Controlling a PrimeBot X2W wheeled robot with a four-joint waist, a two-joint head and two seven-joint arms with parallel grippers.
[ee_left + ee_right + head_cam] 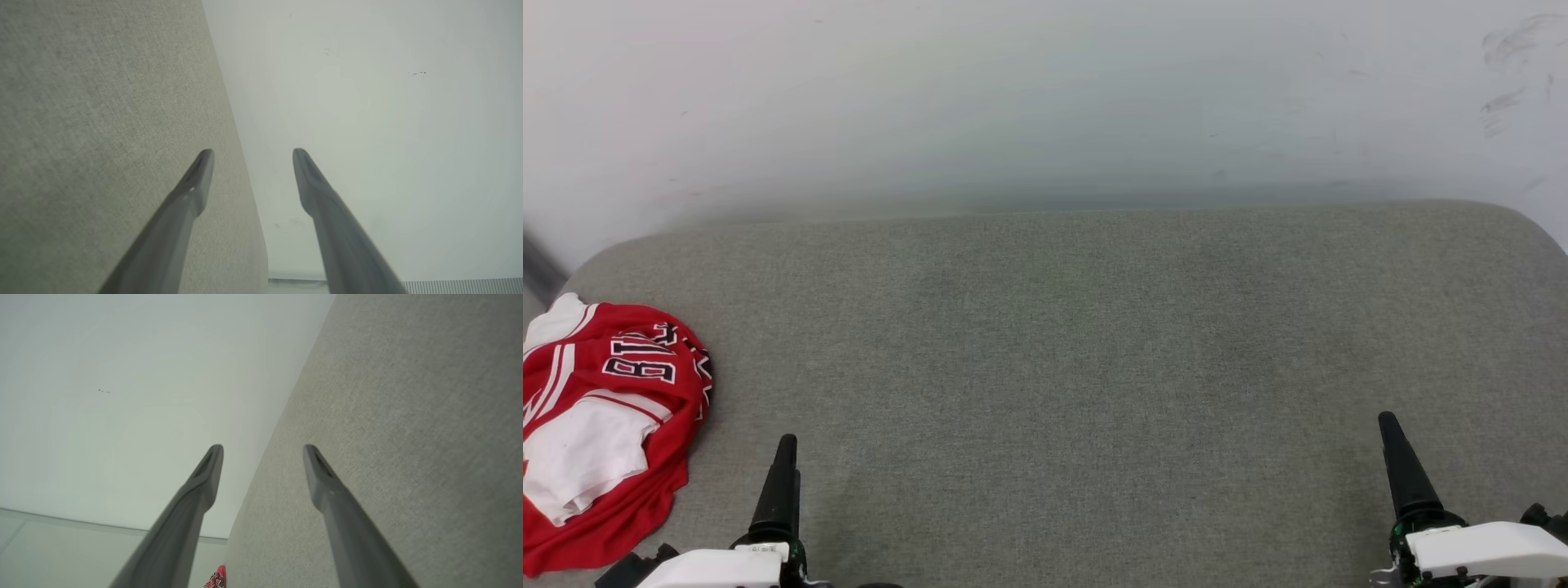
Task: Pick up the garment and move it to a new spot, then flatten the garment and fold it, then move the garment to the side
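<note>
The garment (600,425), a red jersey with white sleeves and black white-outlined lettering, lies crumpled at the left edge of the grey fabric surface (1062,343). My left gripper (786,445) sits at the lower left, just right of the garment and apart from it. In the left wrist view its fingers (200,175) are spread, so the left gripper (253,153) is open and holds nothing. My right gripper (1387,420) is at the lower right, far from the garment. It is open and empty in its wrist view (263,449), where a red scrap of the garment (218,577) peeks in at the bottom.
A white wall (1045,98) rises right behind the grey surface. The surface has rounded far corners and a left edge beside the garment. A pale floor (61,555) lies beyond the surface's end.
</note>
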